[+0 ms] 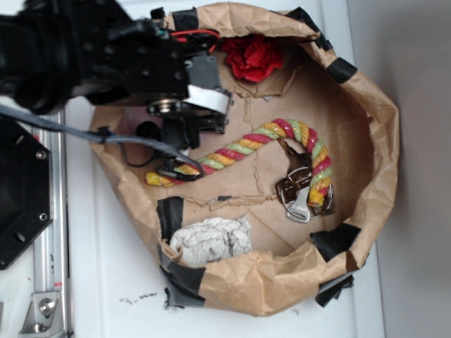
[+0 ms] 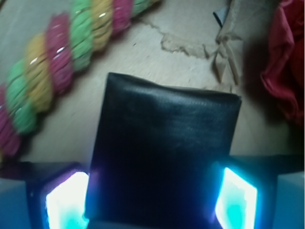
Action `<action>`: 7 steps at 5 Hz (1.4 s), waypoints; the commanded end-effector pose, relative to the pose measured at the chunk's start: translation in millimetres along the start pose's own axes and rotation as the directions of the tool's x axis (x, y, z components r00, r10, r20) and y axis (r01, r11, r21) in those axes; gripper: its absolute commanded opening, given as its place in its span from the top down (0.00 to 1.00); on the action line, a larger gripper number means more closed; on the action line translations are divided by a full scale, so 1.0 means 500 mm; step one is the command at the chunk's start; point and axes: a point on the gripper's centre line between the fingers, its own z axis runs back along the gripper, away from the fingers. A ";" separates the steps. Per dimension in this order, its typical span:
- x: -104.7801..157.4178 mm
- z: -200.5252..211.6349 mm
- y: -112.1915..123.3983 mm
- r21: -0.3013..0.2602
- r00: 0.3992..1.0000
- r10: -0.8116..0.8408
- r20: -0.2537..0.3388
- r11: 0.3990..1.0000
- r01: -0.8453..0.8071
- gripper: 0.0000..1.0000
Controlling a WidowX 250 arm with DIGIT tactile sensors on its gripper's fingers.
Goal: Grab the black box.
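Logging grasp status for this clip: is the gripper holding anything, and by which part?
The black box sits between the jaws, flanked on its two opposite sides; whether they actually clamp it cannot be told.

White desk (image 1: 106, 282) surface, matte, evenly lit; a few small dark specks near the front edge. Right side: a plain grey-white panel or wall (image 1: 416, 84) in softer shade, meeting the desk along a straight seam. Left edge: aluminium extrusion rail (image 1: 49, 232) running near to far, with a metal corner bracket (image 1: 44, 310) at the near end. A large black hexagonal plate (image 1: 21, 190) with screws sits over the rail at far left. Light is diffuse, from above, with a soft shadow at right. No windows in view.
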 end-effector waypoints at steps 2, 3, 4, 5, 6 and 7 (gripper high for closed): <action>0.026 0.016 0.031 -0.007 0.999 0.051 -0.013 0.999 -0.051 0.00; 0.023 0.019 0.046 -0.002 0.996 0.082 -0.018 0.997 -0.082 1.00; 0.009 0.084 0.048 -0.008 1.000 -0.006 0.017 1.000 0.006 1.00; 0.033 0.190 0.010 -0.016 0.998 -0.023 0.059 1.000 0.024 1.00; 0.064 0.294 -0.018 0.005 0.988 -0.085 0.128 0.996 0.085 1.00; 0.092 0.347 -0.025 -0.057 0.992 -0.065 0.108 0.996 0.072 1.00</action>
